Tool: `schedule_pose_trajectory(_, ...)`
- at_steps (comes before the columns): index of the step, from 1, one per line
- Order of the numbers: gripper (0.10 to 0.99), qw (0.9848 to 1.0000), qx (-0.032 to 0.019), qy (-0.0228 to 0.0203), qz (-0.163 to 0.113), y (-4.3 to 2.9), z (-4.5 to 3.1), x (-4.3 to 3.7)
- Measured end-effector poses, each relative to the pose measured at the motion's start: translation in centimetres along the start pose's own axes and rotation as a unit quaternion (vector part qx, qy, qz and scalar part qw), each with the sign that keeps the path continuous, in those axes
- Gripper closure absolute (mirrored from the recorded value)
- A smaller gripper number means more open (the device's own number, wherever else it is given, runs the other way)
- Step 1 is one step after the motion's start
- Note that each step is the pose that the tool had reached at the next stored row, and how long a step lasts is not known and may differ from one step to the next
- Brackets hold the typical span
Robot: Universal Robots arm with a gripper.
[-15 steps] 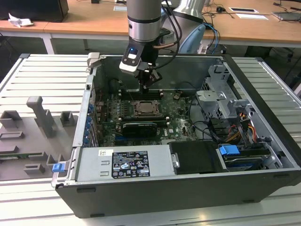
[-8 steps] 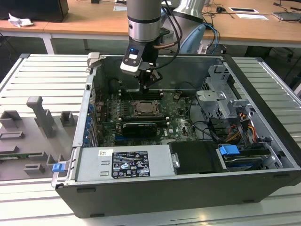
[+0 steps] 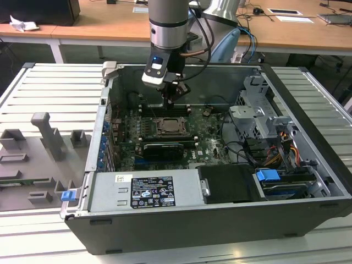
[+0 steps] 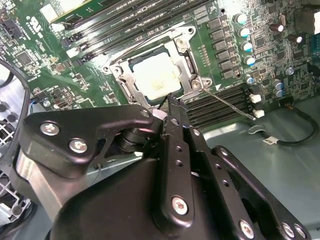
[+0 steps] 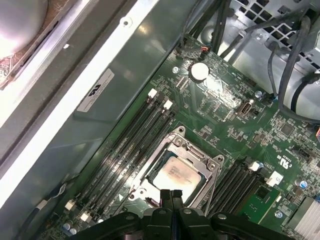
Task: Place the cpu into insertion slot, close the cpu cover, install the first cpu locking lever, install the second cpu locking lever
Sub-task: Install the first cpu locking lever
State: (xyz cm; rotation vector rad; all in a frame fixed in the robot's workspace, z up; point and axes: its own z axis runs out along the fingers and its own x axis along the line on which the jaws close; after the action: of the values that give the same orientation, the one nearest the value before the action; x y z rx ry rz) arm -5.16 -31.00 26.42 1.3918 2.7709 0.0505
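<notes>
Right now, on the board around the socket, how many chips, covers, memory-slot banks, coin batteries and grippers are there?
cpu: 1
cover: 1
memory-slot banks: 2
coin battery: 1
gripper: 1
Total: 6

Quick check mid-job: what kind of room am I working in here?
Probably a robotics lab or workshop. An open computer case sits on a ribbed metal table, wooden desks stand behind it, and grey holders rest on the table at the exterior view's left.
</notes>
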Motion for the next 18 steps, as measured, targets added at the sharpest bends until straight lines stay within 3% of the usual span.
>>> schedule_pose_trajectory(18, 0.98, 0.9986, -0.0011, 0.0025, -0.053, 0.0, 0.0, 0.0)
